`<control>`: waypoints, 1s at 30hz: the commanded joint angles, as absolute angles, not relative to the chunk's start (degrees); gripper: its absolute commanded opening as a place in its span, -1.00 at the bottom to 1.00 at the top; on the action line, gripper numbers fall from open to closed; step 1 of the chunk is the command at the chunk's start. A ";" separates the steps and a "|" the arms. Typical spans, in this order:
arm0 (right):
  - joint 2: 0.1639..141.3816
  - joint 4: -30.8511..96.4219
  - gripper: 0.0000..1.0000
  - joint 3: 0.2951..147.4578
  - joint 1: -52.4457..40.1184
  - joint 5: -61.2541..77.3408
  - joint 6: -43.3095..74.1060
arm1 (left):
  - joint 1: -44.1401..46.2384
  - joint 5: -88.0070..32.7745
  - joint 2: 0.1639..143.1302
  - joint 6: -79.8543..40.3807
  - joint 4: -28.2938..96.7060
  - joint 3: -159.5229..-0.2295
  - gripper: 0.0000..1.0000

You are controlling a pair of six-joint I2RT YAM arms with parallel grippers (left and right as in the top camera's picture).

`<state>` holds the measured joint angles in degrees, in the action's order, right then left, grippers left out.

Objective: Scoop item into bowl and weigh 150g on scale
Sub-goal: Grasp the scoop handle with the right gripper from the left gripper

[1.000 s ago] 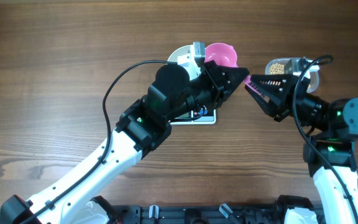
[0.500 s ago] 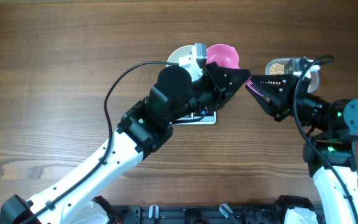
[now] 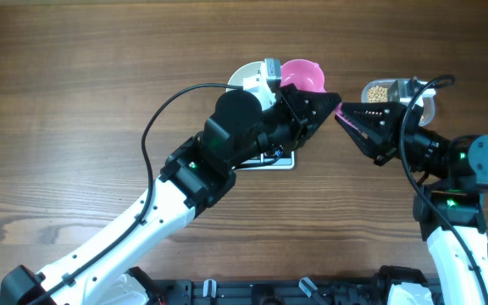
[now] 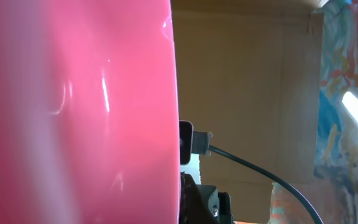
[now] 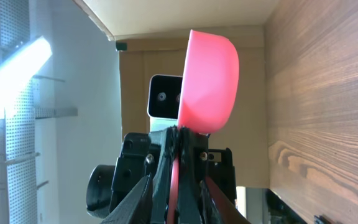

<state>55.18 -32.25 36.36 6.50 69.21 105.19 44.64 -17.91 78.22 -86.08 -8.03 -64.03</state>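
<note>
My left gripper [image 3: 329, 105] is shut on the handle of a pink scoop [image 3: 302, 76], whose cup hangs above the table beside the white bowl [image 3: 246, 74]. The bowl stands on the scale [image 3: 280, 159], and my left arm covers most of both. My right gripper [image 3: 342, 114] faces the left one tip to tip. Its jaws stand slightly apart around the handle's end [image 5: 174, 183] and the left fingertips [image 5: 188, 155]. The beans [image 3: 378, 90] lie in a clear tub [image 3: 409, 87] behind my right gripper. The scoop [image 4: 73, 112] fills the left half of the left wrist view and hides the left fingers.
The wooden table [image 3: 74, 102] stretches to the left and front. My right arm [image 3: 473, 161] stands at the right edge with a black cable looping over the tub. A black rail [image 3: 269, 292] runs along the front edge.
My right gripper's jaws have narrowed a little around the handle's end. My left arm and the scoop have hardly moved.
</note>
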 commanded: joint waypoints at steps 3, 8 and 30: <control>55.09 -32.56 -0.56 37.01 6.22 70.15 105.62 | 44.95 -16.60 78.54 -85.76 -8.40 -64.60 -0.92; 55.09 -32.56 -0.63 37.01 6.22 70.22 105.62 | 44.95 -16.62 78.54 -85.76 -8.43 -64.60 -0.92; 55.09 -32.62 -0.78 37.01 6.22 70.43 106.48 | 44.95 -16.62 78.54 -85.76 -8.40 -64.60 -0.92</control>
<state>55.18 -32.25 36.36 6.50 69.43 105.43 44.64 -17.39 78.22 -86.08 -8.03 -64.03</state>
